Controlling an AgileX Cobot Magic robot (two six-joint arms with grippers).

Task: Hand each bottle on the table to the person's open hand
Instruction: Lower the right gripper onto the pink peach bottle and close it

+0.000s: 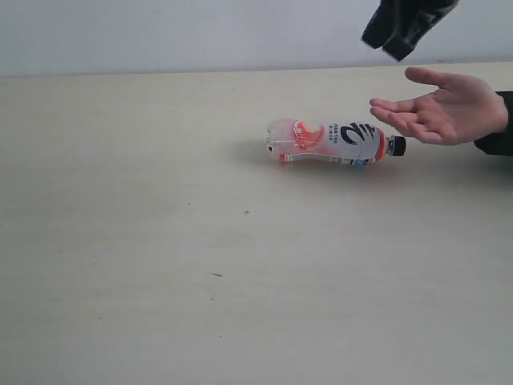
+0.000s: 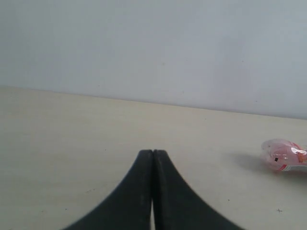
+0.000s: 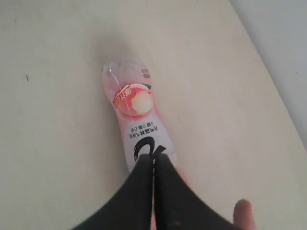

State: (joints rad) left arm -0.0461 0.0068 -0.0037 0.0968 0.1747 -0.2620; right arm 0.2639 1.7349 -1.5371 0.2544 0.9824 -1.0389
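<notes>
One bottle, the pink-red one with a black cap [image 1: 335,143], lies on its side on the cream table [image 1: 160,241], cap pointing at the person's open hand [image 1: 445,108]. The other three bottles are out of view. My right gripper [image 1: 390,46] hangs shut and empty above the hand, high over the bottle's cap end. The right wrist view looks down on the bottle [image 3: 136,120] past that shut gripper [image 3: 154,157], with a fingertip of the hand [image 3: 242,213] beside it. My left gripper [image 2: 153,152] is shut and empty, high over the table; the bottle's base [image 2: 283,155] shows far to one side.
A pale wall [image 1: 200,32] stands behind the table's far edge. The person's dark sleeve [image 1: 498,136] enters from the right edge. A few tiny dark specks [image 1: 216,275] dot the tabletop.
</notes>
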